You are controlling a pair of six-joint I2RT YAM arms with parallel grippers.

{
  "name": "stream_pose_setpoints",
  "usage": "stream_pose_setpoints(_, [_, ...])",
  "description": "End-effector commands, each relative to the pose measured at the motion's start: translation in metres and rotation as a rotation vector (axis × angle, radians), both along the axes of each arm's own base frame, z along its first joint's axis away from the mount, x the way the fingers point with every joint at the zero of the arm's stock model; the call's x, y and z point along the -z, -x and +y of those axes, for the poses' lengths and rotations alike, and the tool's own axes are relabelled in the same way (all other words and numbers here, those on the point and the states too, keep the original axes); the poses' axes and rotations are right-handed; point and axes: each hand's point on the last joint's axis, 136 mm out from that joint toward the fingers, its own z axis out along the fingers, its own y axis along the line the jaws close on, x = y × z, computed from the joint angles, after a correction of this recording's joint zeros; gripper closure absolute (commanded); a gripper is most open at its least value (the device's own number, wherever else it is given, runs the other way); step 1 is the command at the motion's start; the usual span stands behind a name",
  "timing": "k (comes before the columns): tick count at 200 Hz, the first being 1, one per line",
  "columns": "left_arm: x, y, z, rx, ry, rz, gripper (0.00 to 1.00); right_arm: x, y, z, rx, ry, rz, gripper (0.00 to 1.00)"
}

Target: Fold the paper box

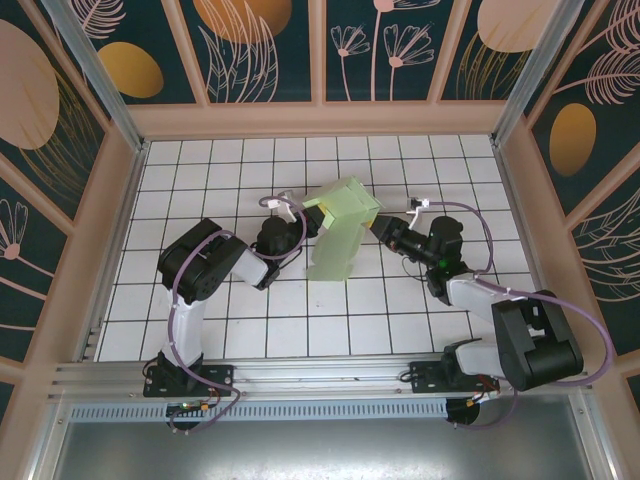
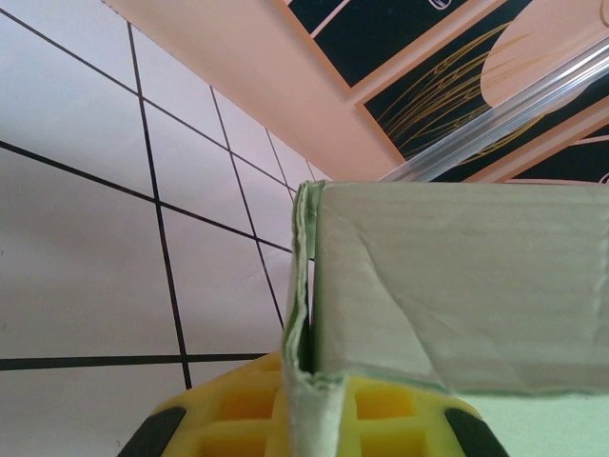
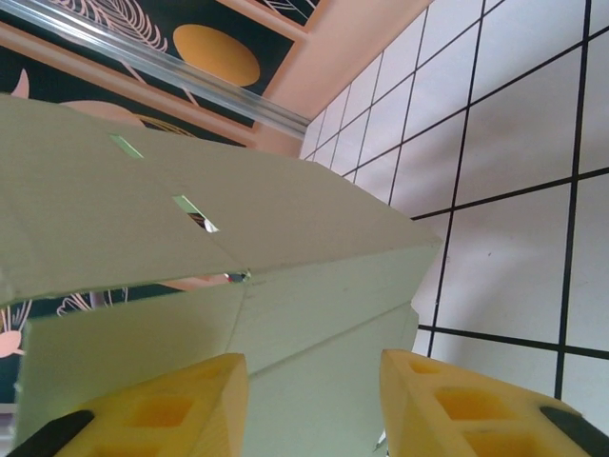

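- Mint-green card, seen from above: the paper box [image 1: 345, 225] hangs part-formed over the middle of the tiled desk [image 1: 200, 170], between the left claw [image 1: 300, 213] and the right claw [image 1: 380, 228].
- Is it resting on the desk?
- Its lower flap [image 1: 335, 262] reaches toward it; I cannot tell whether it touches.
- And the left wrist view?
- The left claw is clamped on a doubled card edge [image 2: 303, 286], which stands between its yellow fingers [image 2: 219, 419]. That edge looks crumpled, so a hard pull could tear it or slide it out.
- The right wrist view?
- The right claw's jaws stand apart, with a box panel lying in the gap beyond its pads [image 3: 457, 400]; no pad visibly presses. If it closes off-line, I judge it could crush the wall or crease it away from the score. Then the slots [image 3: 195, 211] could miss their tabs.
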Motion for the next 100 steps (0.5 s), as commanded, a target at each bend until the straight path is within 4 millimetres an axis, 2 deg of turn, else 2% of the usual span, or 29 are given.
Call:
stream_pose_setpoints(1, [-0.012, -0.004, -0.001, -0.002, 0.016, -0.061, 1.00, -0.030, -0.003, 0.003, -0.006, -0.054, -0.090, 0.58])
stream_pose_setpoints(63, [-0.007, -0.005, -0.004, 0.004, 0.006, -0.065, 1.00, -0.031, 0.001, 0.001, 0.005, -0.088, -0.094, 0.48])
stream_pose_setpoints(100, [-0.008, -0.004, -0.003, 0.008, -0.012, -0.081, 1.00, -0.022, -0.007, 0.004, 0.003, -0.094, -0.035, 0.58])
